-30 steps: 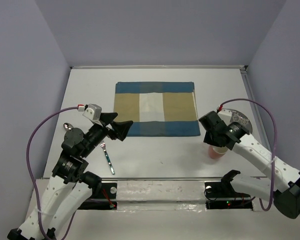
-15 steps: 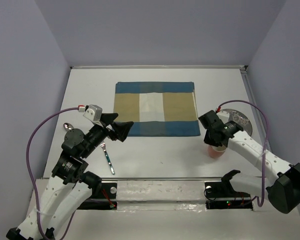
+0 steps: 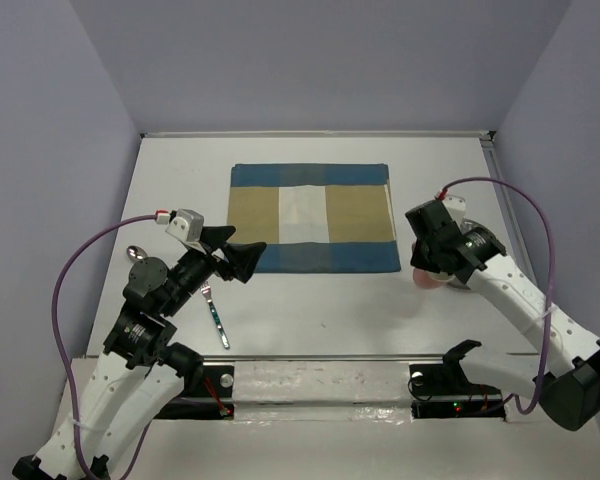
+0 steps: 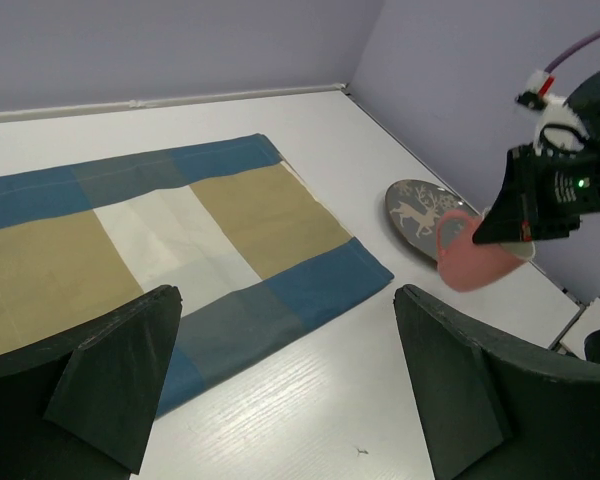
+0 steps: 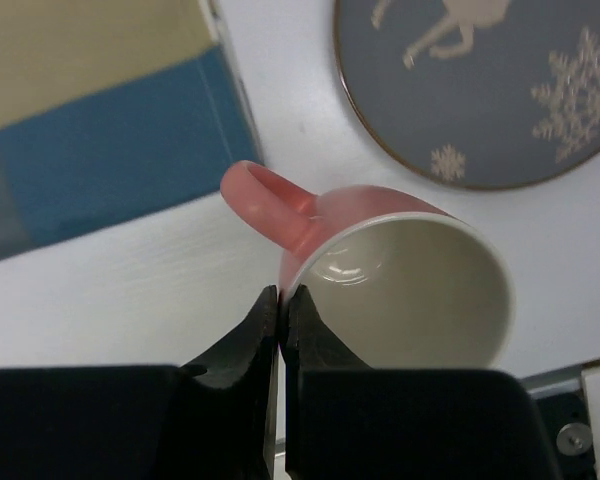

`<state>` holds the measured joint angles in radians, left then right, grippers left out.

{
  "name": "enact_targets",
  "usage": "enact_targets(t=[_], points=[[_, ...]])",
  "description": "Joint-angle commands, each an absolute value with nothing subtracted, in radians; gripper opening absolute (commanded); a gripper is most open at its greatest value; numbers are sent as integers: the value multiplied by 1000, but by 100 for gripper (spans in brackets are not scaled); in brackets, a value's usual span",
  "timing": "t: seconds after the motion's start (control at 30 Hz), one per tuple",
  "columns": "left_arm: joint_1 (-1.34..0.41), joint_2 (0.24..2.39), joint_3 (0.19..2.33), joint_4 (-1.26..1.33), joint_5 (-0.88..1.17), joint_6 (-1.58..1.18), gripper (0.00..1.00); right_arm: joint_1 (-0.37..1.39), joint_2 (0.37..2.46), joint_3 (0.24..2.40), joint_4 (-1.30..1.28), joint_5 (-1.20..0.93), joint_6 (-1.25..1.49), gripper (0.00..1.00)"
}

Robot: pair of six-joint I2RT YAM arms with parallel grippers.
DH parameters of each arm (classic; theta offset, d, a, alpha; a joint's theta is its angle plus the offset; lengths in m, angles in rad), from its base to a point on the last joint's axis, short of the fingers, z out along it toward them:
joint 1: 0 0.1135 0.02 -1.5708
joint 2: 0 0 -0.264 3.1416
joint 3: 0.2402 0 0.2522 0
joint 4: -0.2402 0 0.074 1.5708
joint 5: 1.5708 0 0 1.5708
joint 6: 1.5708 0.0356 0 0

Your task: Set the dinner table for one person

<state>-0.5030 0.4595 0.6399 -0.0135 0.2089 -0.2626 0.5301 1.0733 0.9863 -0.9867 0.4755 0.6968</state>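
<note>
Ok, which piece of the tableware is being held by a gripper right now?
The pink mug, pinched at its rim by the right gripper and tilted. The deer-patterned plate and the fork lie on the table, with nothing gripping them.

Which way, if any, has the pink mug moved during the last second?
Yes. The pink mug, pinched by the right end effector, moved away from the dinner table's near edge, toward the patchwork mat's near right corner.

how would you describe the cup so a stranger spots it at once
On the white dinner table, find the blue, tan and white mat; beyond its near right corner, the right gripper pinches a cup by the rim. It is the only pink thing, cream inside with a loop handle, beside the grey reindeer plate.
</note>
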Motion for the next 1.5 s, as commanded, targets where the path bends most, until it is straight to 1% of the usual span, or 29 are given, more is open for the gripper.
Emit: enact_targets(t=[0.0,0.03,0.13,0.23,0.33,0.37,0.57,0.73,1.0,1.13,1.47], points=[[-497,446,664,23,213,-247,99,526,1153,1190,-844,526,514,0],[-497,451,664,23,213,-247,99,526,1222,1244,-777,528,482,0],[-495,454,663,21,212,-245,99,526,1354,1363,-724,508,381,0],[-494,449,663,20,210,-245,99,514,1574,1553,-622,471,258,0],[-495,446,663,17,210,-244,99,494,1705,1688,-618,433,197,0],[-494,448,664,15,212,-244,99,483,1780,1777,-618,425,184,0],[-500,446,667,8,204,-242,99,439,1969,2050,-617,351,94,0],[-505,451,667,6,195,-244,99,390,2103,2141,-621,293,89,0],[-506,466,669,8,192,-241,99,370,2227,2239,-624,242,54,0],[-503,457,669,8,181,-241,99,370,2272,2272,-632,261,31,0],[-502,454,667,8,181,-242,99,339,2324,2318,-657,225,43,0]])
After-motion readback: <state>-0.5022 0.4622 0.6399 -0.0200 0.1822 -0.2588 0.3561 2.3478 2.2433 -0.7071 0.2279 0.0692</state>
